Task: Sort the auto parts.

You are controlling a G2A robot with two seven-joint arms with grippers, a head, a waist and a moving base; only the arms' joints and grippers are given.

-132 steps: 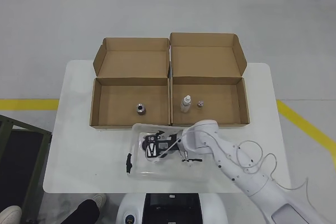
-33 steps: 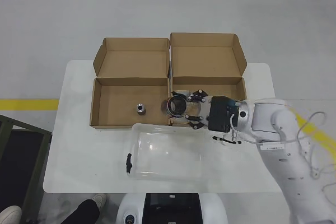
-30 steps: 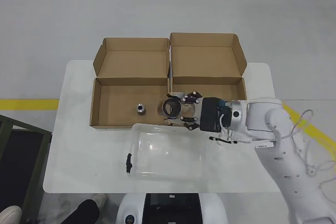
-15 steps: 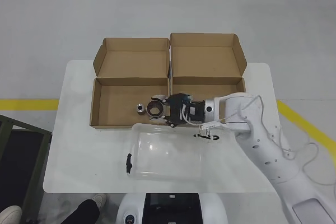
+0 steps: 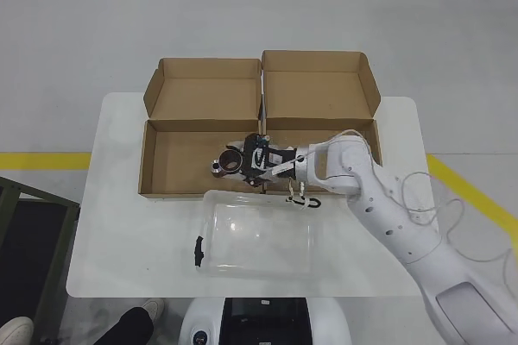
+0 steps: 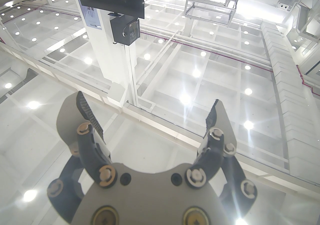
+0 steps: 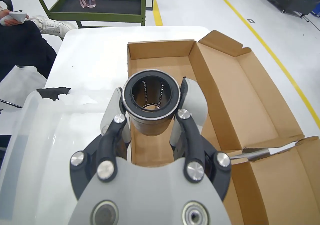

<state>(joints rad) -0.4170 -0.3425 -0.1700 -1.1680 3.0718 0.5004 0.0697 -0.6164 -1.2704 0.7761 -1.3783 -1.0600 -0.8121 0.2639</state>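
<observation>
We see the right gripper (image 7: 152, 97) squeezing a round metal bearing (image 7: 151, 116) between its two fingers. The bearing hangs over the left cardboard box (image 5: 177, 168), close to the wall it shares with the right cardboard box (image 5: 345, 151). A small metal part (image 5: 217, 166) lies in the left box, just beside the bearing. A clear plastic tub (image 5: 259, 246) sits on the white table (image 5: 121, 216), in front of the boxes. The left gripper (image 6: 148, 100) points up at the ceiling, fingers spread wide, holding nothing.
</observation>
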